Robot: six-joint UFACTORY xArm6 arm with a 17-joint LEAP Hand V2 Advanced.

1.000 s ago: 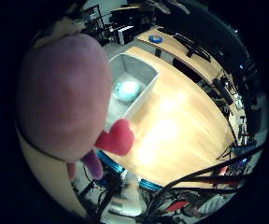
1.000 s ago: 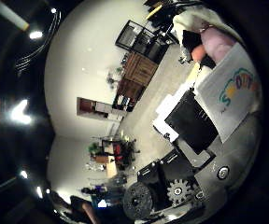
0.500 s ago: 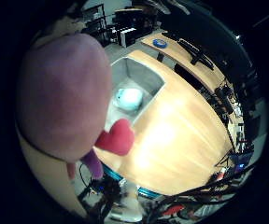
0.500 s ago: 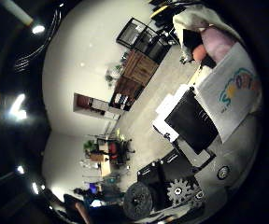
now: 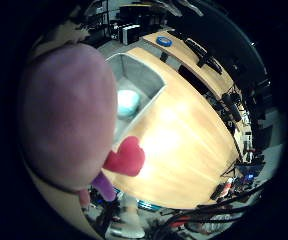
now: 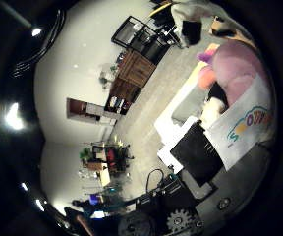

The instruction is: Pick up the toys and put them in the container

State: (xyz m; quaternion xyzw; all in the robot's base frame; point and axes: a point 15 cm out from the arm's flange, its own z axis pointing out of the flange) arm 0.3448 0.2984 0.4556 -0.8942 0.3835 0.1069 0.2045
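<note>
A big pink plush toy (image 5: 69, 115) with a red part (image 5: 126, 158) and a purple tip (image 5: 104, 185) fills much of the right little finger side palm view, close to the palm and high above the table. Beside it, below, a grey container (image 5: 149, 80) stands on the wooden table (image 5: 184, 140) with a pale teal toy (image 5: 129, 100) inside. The right thumb side palm view shows the pink toy (image 6: 235, 64) against my hand's (image 6: 196, 147) white and black parts, with a white printed tag (image 6: 242, 128) hanging by it. My hand is shut on the pink toy.
A blue disc (image 5: 165, 42) lies on the table beyond the container. Dark chairs and desks (image 5: 219, 75) stand past the table's far edge. The thumb side view looks out at a white wall (image 6: 83, 69) and wooden cabinets (image 6: 132, 74).
Both views have shifted, so the hand has moved with the pink toy. The container now lies closer beside the toy, partly behind it. More of the toy shows in the thumb side view.
</note>
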